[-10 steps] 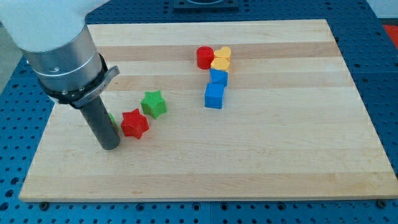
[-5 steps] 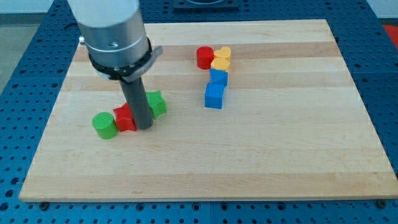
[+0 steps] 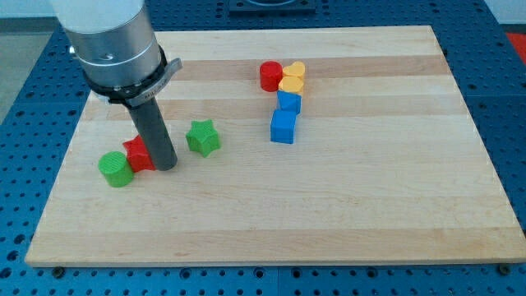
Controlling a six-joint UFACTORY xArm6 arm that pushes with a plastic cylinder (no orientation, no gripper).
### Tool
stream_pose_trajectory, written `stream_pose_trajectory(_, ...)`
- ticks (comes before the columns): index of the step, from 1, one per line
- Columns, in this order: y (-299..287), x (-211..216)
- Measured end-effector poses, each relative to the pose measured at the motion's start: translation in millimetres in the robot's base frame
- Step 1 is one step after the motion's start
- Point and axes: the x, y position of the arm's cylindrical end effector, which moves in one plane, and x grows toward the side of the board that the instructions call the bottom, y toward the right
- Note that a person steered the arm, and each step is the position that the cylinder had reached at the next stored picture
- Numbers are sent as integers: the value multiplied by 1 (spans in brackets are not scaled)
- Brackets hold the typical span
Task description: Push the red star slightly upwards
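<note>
Red star (image 3: 138, 154) is sitting pressed against the tip's (image 3: 165, 167) left side, half hidden, green cylinder (image 3: 115, 168) beyond — the rod is gripping nothing, only touching — leftward push looking not yet done.

Setting: a robotics lab bench. Evidence follows.

A pale wooden board (image 3: 329, 205) made of glued strips lies flat on a blue metal table (image 3: 25, 238) drilled with a regular grid of small holes, the kind of breadboard surface used for mounting test rigs. The blue surface shows on all sides of the board.

A grey-and-white industrial arm housing (image 3: 111, 41) with a black collar enters from the view's top left, ending in a dark rod.

Small plastic blocks in plain primary colours, e.g. a green star (image 3: 203, 137) and a blue cube (image 3: 283, 127), serve as test pieces. No household or shop furnishings visible.
</note>
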Motion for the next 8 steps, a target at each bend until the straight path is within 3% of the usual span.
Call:
stream_pose_trajectory(3, -36, 31)
stream_pose_trajectory(4, -61, 26)
stream_pose_trajectory(6, -67, -25)
stream_pose_trajectory(8, -66, -17)
